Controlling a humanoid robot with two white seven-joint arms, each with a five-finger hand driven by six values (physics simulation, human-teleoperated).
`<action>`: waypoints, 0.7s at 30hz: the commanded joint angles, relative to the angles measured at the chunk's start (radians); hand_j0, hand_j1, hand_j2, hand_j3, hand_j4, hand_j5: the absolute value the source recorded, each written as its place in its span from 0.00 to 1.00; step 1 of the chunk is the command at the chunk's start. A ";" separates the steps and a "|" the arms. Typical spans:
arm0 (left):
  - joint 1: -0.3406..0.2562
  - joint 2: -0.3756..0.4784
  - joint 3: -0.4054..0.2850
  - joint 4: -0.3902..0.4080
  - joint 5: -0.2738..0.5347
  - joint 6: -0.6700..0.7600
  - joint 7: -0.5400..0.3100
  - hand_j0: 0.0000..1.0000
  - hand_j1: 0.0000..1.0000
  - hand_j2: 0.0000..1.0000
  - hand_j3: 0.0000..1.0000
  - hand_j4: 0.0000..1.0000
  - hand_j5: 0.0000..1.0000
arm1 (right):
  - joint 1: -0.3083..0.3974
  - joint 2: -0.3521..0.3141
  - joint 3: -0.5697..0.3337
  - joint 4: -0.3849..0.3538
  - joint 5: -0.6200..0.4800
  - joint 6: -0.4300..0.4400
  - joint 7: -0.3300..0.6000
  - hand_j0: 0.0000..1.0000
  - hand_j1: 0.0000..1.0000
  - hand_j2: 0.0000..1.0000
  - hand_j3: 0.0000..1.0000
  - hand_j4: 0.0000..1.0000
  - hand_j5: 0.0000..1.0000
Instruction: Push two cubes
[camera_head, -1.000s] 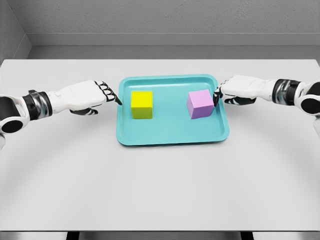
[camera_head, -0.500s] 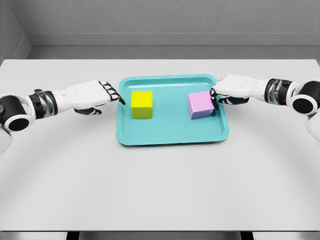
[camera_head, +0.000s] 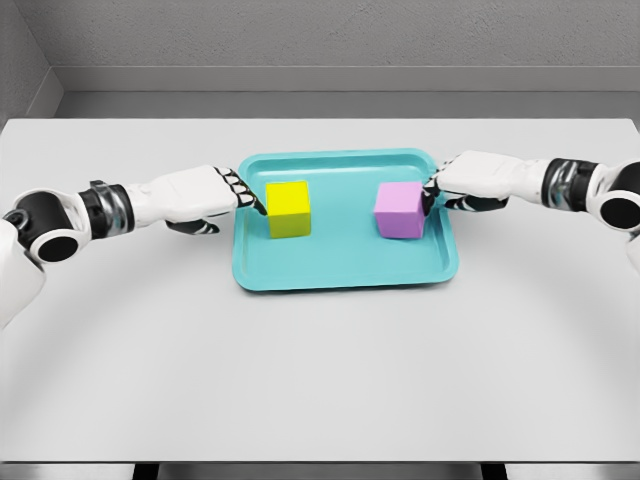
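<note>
Two cubes, both on one teal tray (camera_head: 340, 272) that lies on a grey-white table (camera_head: 320, 380), slightly toward the far side of centre.

Item: yellow cube (camera_head: 287, 209). Sits in the left half of the tray, near the tray's left wall, resting flat on the tray floor, turned a little so its faces are not square to the tray edges.

Item: purple cube (camera_head: 401, 210). Sits in the right half of the tray, close to the right wall, flat on the floor. Well apart from the yellow cube, with bare tray floor between them.

Item: left hand (camera_head: 200, 193). White, with dark fingertips; arm enters from the left edge and lies low over the table. Fingers are extended together, reaching over the tray's left rim, tips touching or just beside the left face of the yellow cube. Nothing is enclosed in the hand; the fingers are straight, not wrapped round the cube.

Item: right hand (camera_head: 480, 179). White, with dark fingertips; arm enters from the right edge. Fingers are extended across the tray's upper right corner, tips against the upper right edge of the purple cube. Nothing gripped; the hand is flat and pointing, not closed around anything.

Item: grey wall behind the table's far edge.
</note>
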 joint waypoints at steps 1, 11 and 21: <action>0.000 -0.003 0.001 0.001 0.005 0.002 0.000 0.79 0.79 0.79 0.79 0.79 0.79 | 0.000 -0.008 -0.001 0.010 -0.004 0.002 0.000 0.55 0.55 0.55 0.55 0.55 0.55; -0.020 -0.052 0.001 0.021 -0.011 0.002 -0.028 0.79 0.79 0.79 0.79 0.79 0.79 | 0.015 0.004 0.006 0.001 -0.013 0.002 0.000 0.55 0.55 0.55 0.55 0.55 0.55; -0.031 -0.074 0.001 0.049 -0.030 0.002 -0.028 0.79 0.79 0.79 0.79 0.79 0.79 | 0.021 0.040 0.004 0.007 -0.013 0.002 0.000 0.55 0.55 0.55 0.55 0.55 0.55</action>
